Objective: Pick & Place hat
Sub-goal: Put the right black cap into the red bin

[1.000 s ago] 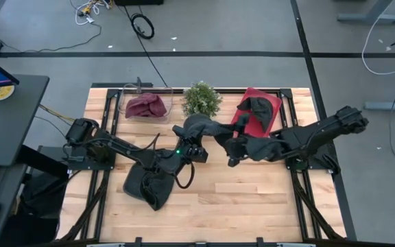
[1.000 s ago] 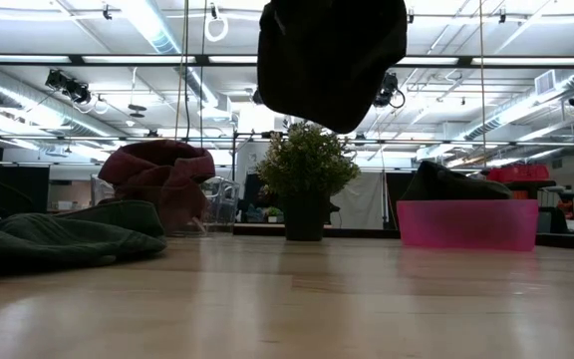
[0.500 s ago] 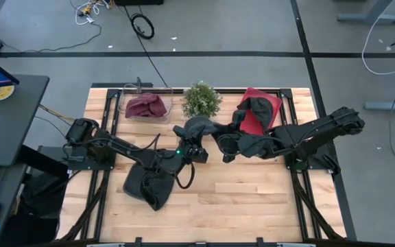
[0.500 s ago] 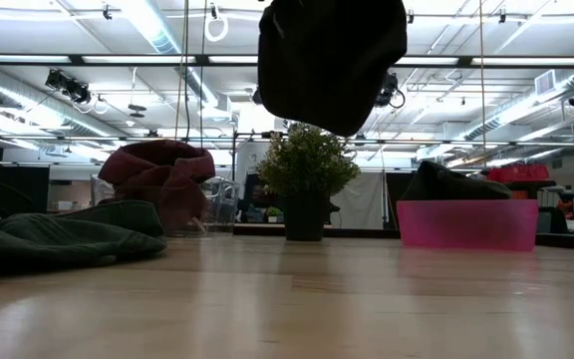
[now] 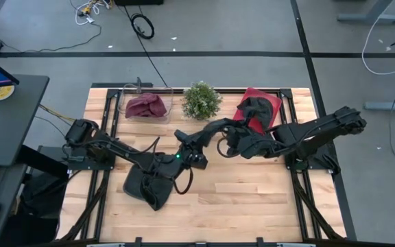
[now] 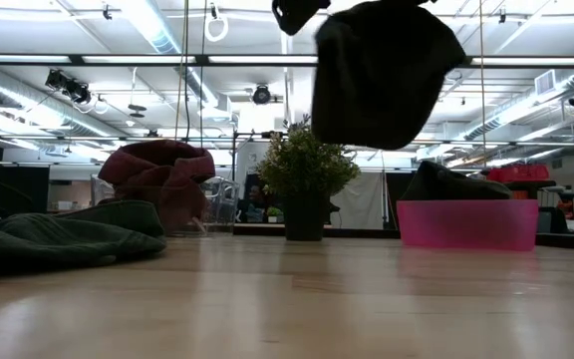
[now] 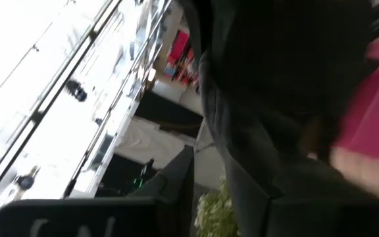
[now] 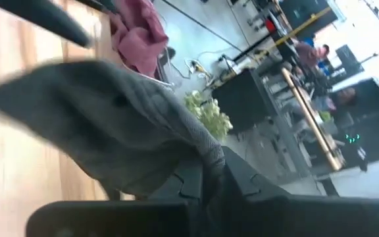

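A dark grey knit hat (image 6: 382, 75) hangs high above the table's middle, with my right gripper (image 5: 230, 137) shut on it; the right wrist view shows the hat (image 8: 110, 125) spreading out ahead of the fingers. My left gripper (image 5: 192, 140) is just left of it, open, and the hat's cloth (image 7: 255, 131) fills its wrist view. A pink bin (image 5: 269, 103) at the far right holds another dark hat (image 5: 256, 106). My right gripper pinches a bunched edge of the hat (image 8: 202, 155) between its two fingers, coming from the table's right and slanting slightly down. The hat hangs clear of the table below the hold. My left gripper: whether it touches the cloth, I cannot tell.
A dark green hat (image 5: 149, 189) lies on the wood at the near left. A clear container with a maroon hat (image 5: 146, 108) and a potted plant (image 5: 201, 99) stand along the far edge. The near middle of the table (image 5: 252, 199) is bare wood.
My right gripper has moved toward the table's far edge, tipped downward and taken hold of the hat, which hung from my left gripper. The hat has since swung toward the table's right and now hangs from the right gripper.
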You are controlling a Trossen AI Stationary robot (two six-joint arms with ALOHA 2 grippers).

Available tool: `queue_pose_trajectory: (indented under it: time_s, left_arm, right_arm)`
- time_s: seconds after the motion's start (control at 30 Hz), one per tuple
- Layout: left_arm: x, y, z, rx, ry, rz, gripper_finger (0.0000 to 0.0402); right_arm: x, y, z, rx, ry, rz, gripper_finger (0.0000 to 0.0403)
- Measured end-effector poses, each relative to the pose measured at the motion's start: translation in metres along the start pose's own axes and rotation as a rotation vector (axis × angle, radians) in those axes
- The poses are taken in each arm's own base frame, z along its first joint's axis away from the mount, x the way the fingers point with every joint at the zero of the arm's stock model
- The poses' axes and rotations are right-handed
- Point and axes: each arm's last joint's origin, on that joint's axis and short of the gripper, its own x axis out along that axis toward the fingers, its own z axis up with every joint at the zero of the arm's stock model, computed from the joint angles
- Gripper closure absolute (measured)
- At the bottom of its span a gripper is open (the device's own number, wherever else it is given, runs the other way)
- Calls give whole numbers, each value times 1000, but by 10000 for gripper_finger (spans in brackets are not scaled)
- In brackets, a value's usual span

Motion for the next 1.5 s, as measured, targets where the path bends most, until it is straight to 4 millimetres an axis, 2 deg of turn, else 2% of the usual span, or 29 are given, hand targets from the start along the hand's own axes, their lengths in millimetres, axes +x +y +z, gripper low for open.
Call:
queue_pose_trajectory:
  time_s: [0.23, 0.37, 0.67, 0.87, 1.0, 1.13, 1.3, 1.5]
  left_arm:
    - [-12, -2, 5, -14, -47, -25, 273]
    - [-12, -2, 3, -64, 1, -3, 263]
    - [-15, -6, 1, -104, 42, 0, 269]
    - [-17, -10, -1, -101, 48, -14, 273]
    - [-17, -10, -1, -102, 48, -14, 273]
    - [-17, -10, -1, -102, 47, -14, 273]
    - [-18, -10, 0, -102, 45, -16, 273]
    - [-18, -10, 0, -101, 45, -16, 273]
  right_arm:
    - [-7, -18, -16, 40, 79, -127, 384]
    - [-5, -43, -28, 158, 125, -192, 384]
    - [3, -102, -57, 290, 251, -401, 384]
    - [13, -127, -79, 346, 370, -474, 384]
    - [27, -131, -93, 353, 448, -490, 384]
    - [43, -122, -114, 345, 537, -485, 384]
    - [65, -102, -148, 344, 642, -438, 385]
    - [85, -72, -176, 368, 641, -356, 385]
